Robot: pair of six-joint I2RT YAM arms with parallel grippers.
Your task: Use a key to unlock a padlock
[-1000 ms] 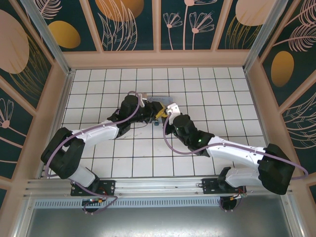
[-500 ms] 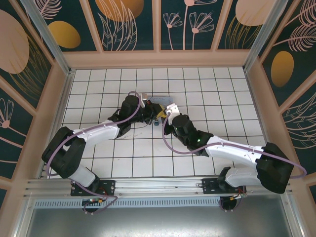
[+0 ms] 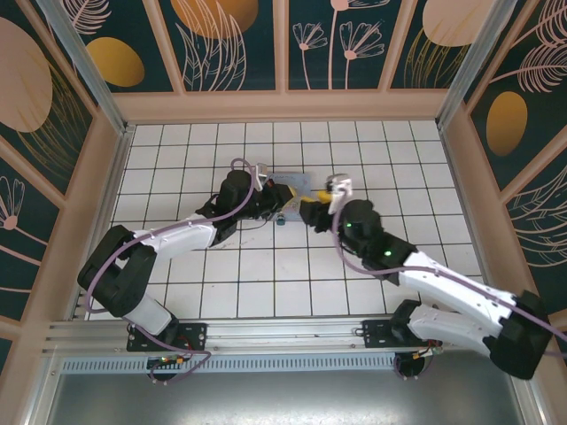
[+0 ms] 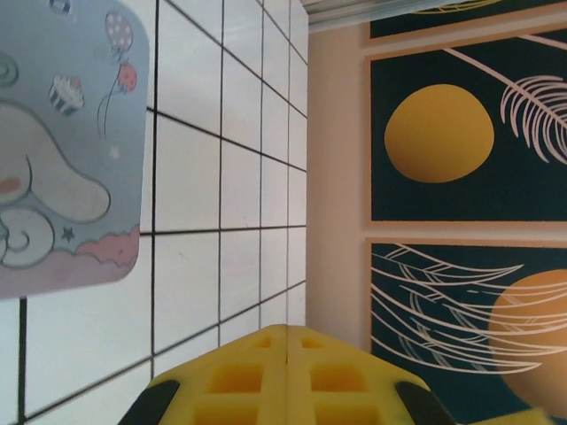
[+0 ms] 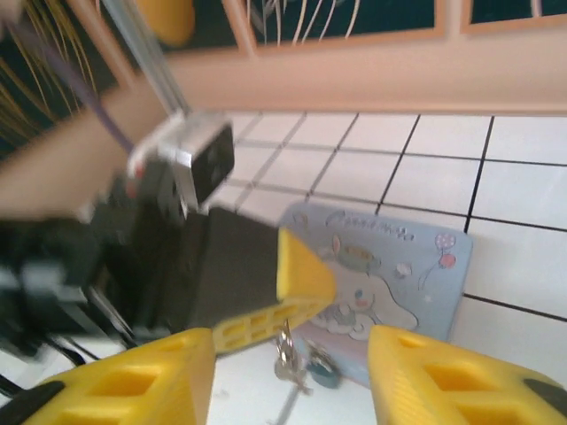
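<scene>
My left gripper [image 3: 287, 204] is shut well above the pale blue cartoon box. In the left wrist view its yellow fingers [image 4: 286, 329] meet with no gap. In the right wrist view a silvery key [image 5: 285, 354] on a ring hangs from the left gripper's [image 5: 306, 274] tips. Just to the key's right, a small bluish-dark padlock [image 5: 322, 370] lies low by the box's edge, blurred. The padlock [image 3: 279, 220] is a tiny speck in the top view. My right gripper [image 3: 313, 212] stands open a little to the right, with nothing between its fingers [image 5: 151, 381].
The pale blue cartoon-printed box [image 3: 299, 183] lies flat on the white tiled floor [image 3: 266, 266] below both grippers. It also shows in both wrist views [image 4: 53, 150] [image 5: 399, 257]. Wooden walls [image 3: 283, 106] ring the floor.
The right gripper has opened and drawn back to the right, away from the left gripper's tips. The left gripper closed further and stayed in place.
</scene>
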